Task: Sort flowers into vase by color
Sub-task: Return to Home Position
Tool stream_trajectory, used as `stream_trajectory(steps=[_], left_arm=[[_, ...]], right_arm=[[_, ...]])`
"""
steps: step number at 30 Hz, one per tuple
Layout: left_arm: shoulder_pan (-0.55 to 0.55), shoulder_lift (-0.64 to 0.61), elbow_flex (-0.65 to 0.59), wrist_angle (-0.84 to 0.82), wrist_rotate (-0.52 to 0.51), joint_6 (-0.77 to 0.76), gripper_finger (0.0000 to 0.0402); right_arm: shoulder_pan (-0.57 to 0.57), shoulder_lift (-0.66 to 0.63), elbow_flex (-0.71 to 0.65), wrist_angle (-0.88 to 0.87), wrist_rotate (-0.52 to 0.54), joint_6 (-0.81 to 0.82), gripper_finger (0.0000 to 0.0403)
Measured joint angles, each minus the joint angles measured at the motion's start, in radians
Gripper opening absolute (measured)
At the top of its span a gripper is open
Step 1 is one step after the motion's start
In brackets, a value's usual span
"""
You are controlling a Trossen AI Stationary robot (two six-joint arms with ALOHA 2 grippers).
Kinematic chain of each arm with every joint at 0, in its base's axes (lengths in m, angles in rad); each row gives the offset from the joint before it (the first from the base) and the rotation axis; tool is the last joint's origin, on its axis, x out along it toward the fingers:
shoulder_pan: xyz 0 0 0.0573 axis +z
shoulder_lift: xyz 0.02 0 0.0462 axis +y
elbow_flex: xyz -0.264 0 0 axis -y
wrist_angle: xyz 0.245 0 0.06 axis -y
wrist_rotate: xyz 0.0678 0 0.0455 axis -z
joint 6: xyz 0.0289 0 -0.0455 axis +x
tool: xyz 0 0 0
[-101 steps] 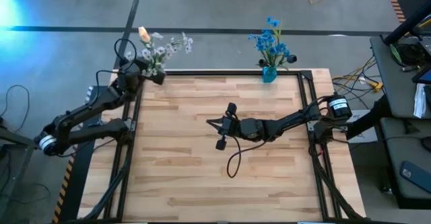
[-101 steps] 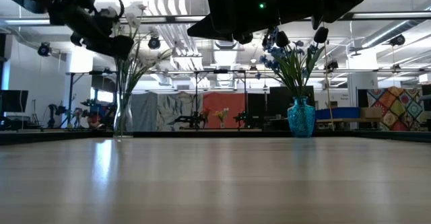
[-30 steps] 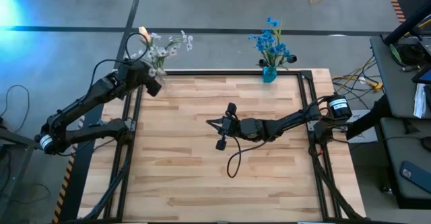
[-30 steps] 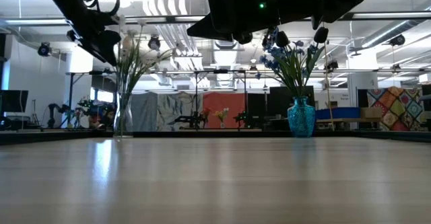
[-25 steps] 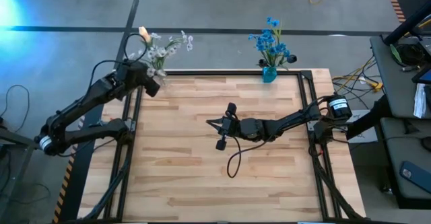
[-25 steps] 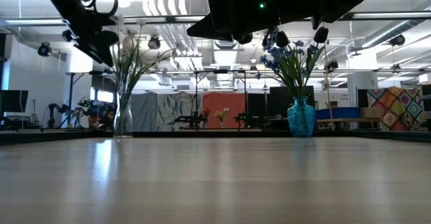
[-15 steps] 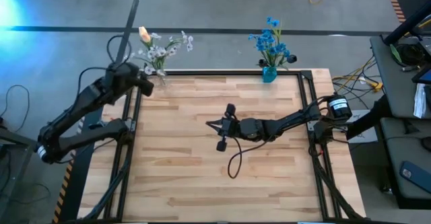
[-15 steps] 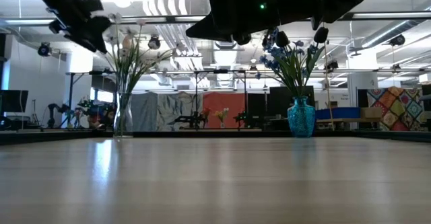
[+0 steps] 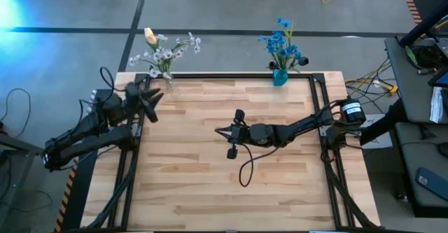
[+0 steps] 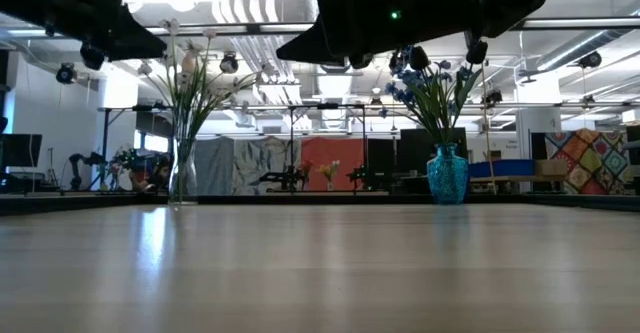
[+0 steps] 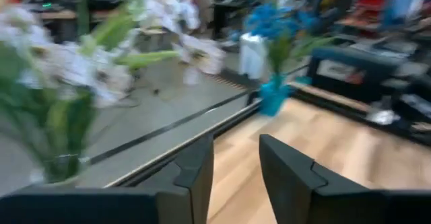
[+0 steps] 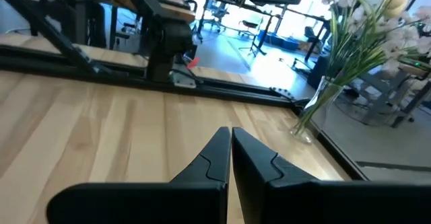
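White flowers [image 9: 165,50] at 11 o'clock, blue flowers [image 9: 281,44] at 1.
My views show it: left gripper [image 11: 236,153], at 10, fingers apart; right gripper [image 12: 230,134], centre, pinched together.

Flowers [image 9: 165,52] in vases [image 9: 280,77], far edge of table [image 9: 210,184]

You see the pale white-lilac blossoms [image 9: 168,50] and one peach tulip-like bud [image 9: 149,34] standing upright together in the clear glass vase [image 10: 182,178] at the table's [image 9: 210,163] far left corner. The blue blossoms [image 9: 281,43] stand in the turquoise vase [image 10: 447,176] farther right along that edge.
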Motion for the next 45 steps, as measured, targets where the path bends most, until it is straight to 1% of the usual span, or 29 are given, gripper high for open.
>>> stream_trajectory(steps=[4,7,12,14,16,18,20,23,29,35,39,42,45], left_arm=[[-0.091,-0.048,-0.091,0.095,0.012,0.003,0.0084],[-0.164,-0.054,-0.161,0.211,0.028,0.012,0.0069],[-0.280,0.000,-0.260,0.422,0.049,0.074,0.0041],[-0.325,0.034,-0.285,0.485,0.048,0.114,0.0030],[-0.360,0.068,-0.305,0.534,0.047,0.158,0.0019],[-0.385,0.096,-0.324,0.600,0.046,0.185,0.0007],[-0.398,0.122,-0.345,0.663,0.044,0.192,0.0002],[-0.399,0.146,-0.363,0.704,0.043,0.209,0.0001],[-0.399,0.151,-0.369,0.715,0.050,0.224,0.0000],[-0.398,0.151,-0.372,0.746,0.115,0.244,0.0000],[-0.398,0.142,-0.420,0.767,0.122,0.243,0.0000],[-0.399,0.119,-0.426,0.724,0.123,0.241,0.0000],[-0.399,0.092,-0.427,0.725,0.123,0.249,0.0000]], right_arm=[[-0.002,0.000,-0.031,0.001,-0.038,-0.018,0.0009],[-0.010,-0.006,-0.066,0.004,-0.058,-0.014,0.0009],[-0.027,-0.052,-0.140,0.006,-0.065,0.009,0.0009],[-0.036,-0.094,-0.183,0.008,-0.103,0.010,0.0009],[-0.052,-0.147,-0.235,0.014,-0.174,0.012,0.0009],[-0.074,-0.214,-0.295,0.020,-0.237,0.027,0.0009],[-0.094,-0.284,-0.357,0.021,-0.264,0.038,0.0009],[-0.113,-0.404,-0.459,0.020,-0.265,0.040,0.0009],[-0.120,-0.667,-0.654,0.020,-0.254,0.006,0.0009],[-0.130,-0.902,-0.815,0.019,-0.230,0.015,0.0009],[-0.133,-1.049,-0.908,0.015,-0.219,0.032,0.0009],[-0.133,-1.152,-0.914,-0.114,-0.193,0.048,0.0009],[-0.133,-1.241,-0.914,-0.214,-0.156,0.045,0.0009]])
